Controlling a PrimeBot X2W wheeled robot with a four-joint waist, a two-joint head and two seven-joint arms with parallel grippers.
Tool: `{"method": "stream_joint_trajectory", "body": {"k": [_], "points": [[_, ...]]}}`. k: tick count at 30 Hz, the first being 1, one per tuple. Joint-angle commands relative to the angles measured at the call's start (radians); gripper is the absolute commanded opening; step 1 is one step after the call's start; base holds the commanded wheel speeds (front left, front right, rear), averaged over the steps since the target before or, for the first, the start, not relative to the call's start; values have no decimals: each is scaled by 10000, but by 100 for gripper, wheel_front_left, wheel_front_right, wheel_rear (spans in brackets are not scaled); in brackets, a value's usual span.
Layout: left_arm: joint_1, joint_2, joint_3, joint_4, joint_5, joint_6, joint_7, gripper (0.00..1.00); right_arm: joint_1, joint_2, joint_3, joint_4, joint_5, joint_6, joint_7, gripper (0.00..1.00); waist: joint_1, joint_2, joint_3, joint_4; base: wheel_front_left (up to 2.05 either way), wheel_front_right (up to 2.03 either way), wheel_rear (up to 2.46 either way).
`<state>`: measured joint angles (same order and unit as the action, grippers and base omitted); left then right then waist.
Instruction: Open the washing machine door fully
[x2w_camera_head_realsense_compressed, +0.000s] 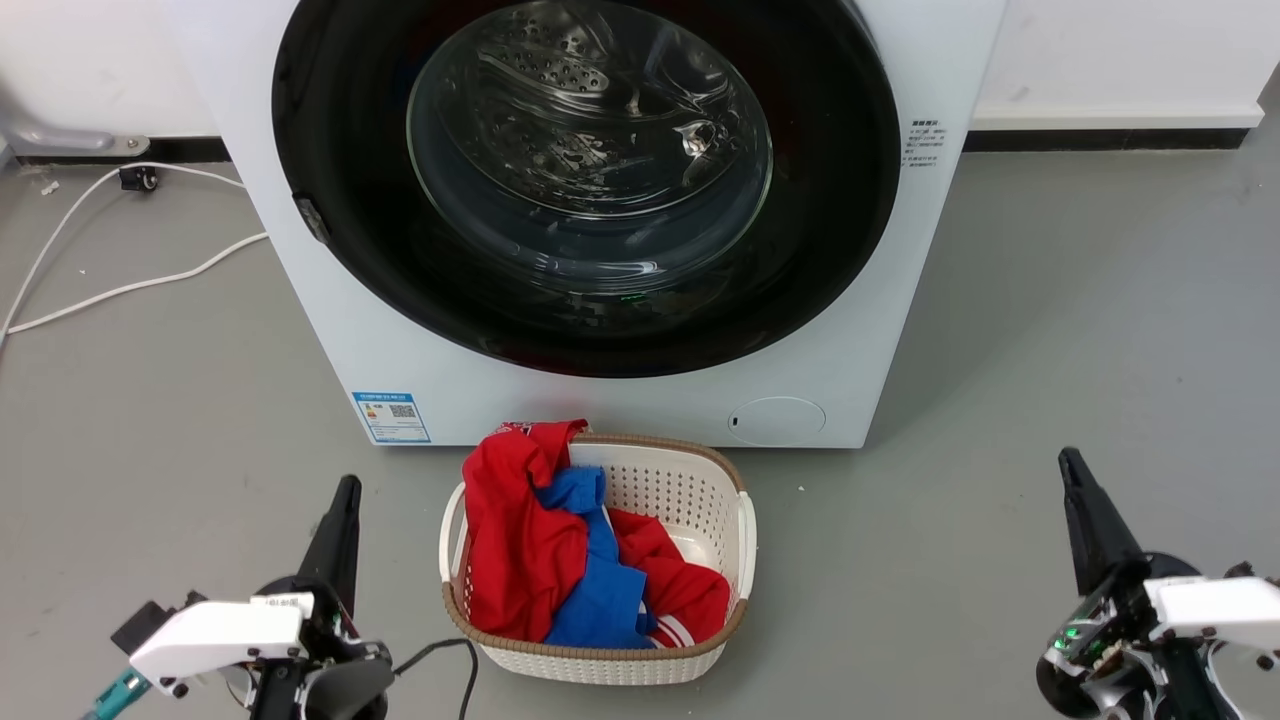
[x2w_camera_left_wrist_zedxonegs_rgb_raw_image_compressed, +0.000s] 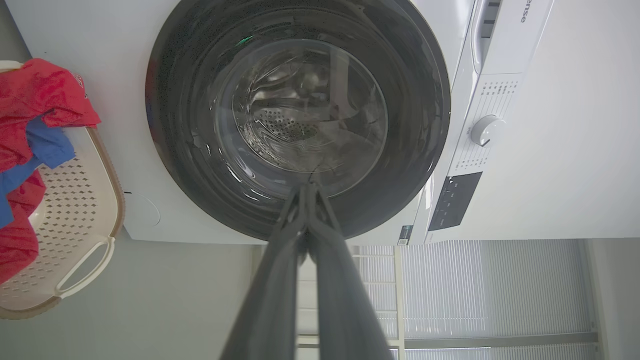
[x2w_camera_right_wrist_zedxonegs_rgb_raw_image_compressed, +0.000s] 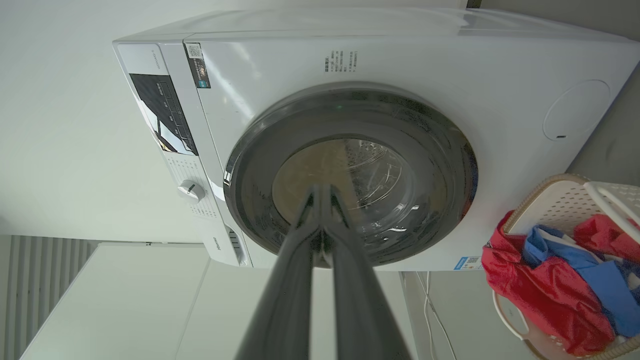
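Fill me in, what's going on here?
A two-armed robot faces a white washing machine whose round black door looks closed. Nothing touches it: the left gripper and right gripper sit low on either side, fingers shut and empty. A basket of red and blue clothes sits on the floor in front of the machine. Opening has not begun.

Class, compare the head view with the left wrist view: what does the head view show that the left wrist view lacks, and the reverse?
Head view: a white cable on the floor, the blue label sticker, the right hand. Left wrist view: the control knob, the dark display panel, window blinds. Both: the shut washing machine door and the basket holding clothes.
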<state>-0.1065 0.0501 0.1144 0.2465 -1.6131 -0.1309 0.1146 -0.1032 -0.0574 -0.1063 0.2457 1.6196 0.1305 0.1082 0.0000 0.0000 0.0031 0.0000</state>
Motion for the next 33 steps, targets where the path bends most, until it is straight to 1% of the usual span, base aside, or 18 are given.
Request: {"method": "stream_joint_trajectory", "body": {"k": [1, 5, 8, 13, 19, 26, 33], "points": [[0, 0, -2, 0, 0, 0, 0, 100, 0, 0, 0, 0, 0, 0, 13, 100, 0, 0, 0, 0, 0, 0, 0], [252, -40, -40, 254, 4, 4, -37, 100, 240, 31, 20, 257, -14, -15, -8, 100, 0, 0, 1, 0, 0, 0, 0], [305, -38, -76, 112, 79, 4, -197, 100, 312, 32, 10, 188, -152, -14, -166, 100, 0, 0, 3, 2, 0, 0, 0], [363, -34, 70, -17, 561, 57, -450, 100, 404, 34, -120, 51, -748, -13, -417, 100, 0, 0, 10, 4, 0, 0, 0], [373, -30, 116, -518, 1746, 385, -735, 100, 499, 36, -226, -481, -2234, -12, -700, 100, 0, 0, 34, 9, 0, 0, 0], [455, -25, -153, -1164, 3377, 971, -1043, 100, 639, 38, -192, -1169, -3929, -10, -1007, 100, 0, 0, 67, 19, 0, 0, 0], [570, -20, -515, -1530, 5166, 1506, -1327, 100, 792, 40, -56, -1777, -5777, -8, -1287, 100, 0, 0, 87, 23, 0, 0, 0]]}}
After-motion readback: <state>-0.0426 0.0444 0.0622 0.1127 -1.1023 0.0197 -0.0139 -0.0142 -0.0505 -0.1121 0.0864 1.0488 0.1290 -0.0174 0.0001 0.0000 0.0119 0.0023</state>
